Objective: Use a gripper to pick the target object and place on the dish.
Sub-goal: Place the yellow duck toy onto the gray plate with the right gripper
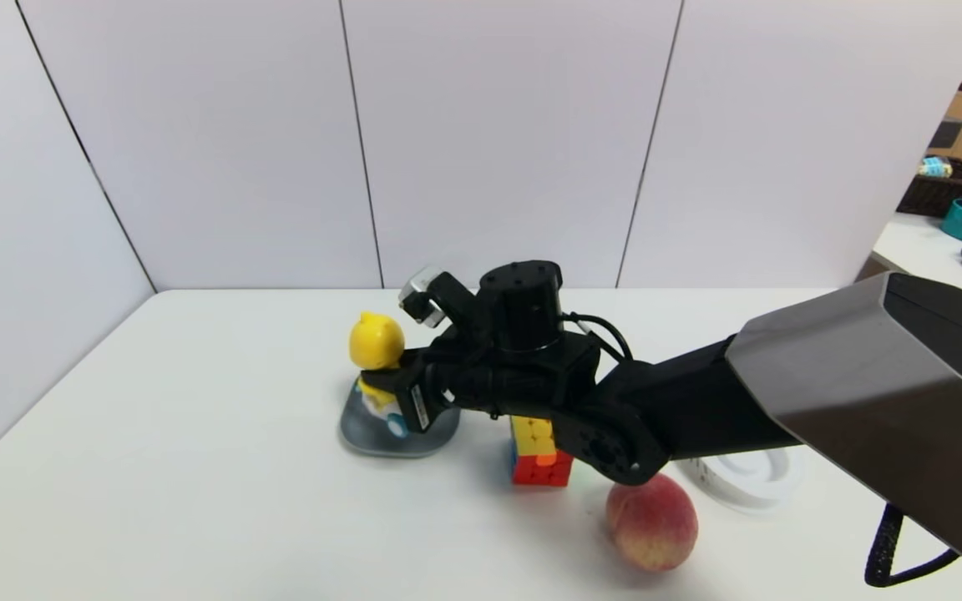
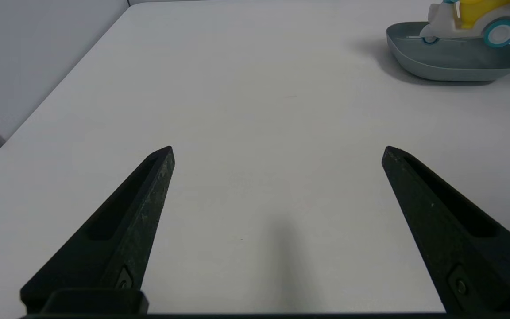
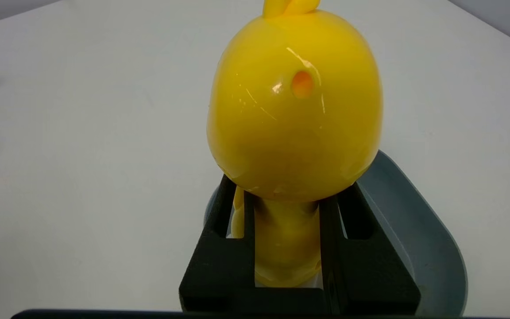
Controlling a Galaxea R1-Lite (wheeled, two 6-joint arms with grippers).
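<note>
Basically, left gripper (image 2: 278, 153) parked over the tabletop (image 2: 255, 110), fingers spread, nothing between them. Peach (image 1: 653, 522) sits nearest in the head view, left of the white ringed container (image 1: 752, 476). Puzzle cube (image 1: 541, 451) is a bit farther, partly under the right arm. Beyond it, right gripper (image 3: 287, 195) pinches the yellow duck toy (image 3: 295, 110) below its head, one finger each side of the body. Duck is upright over the grey dish (image 1: 402, 441); whether its scooter (image 2: 472, 26) touches the dish, cannot tell.
</note>
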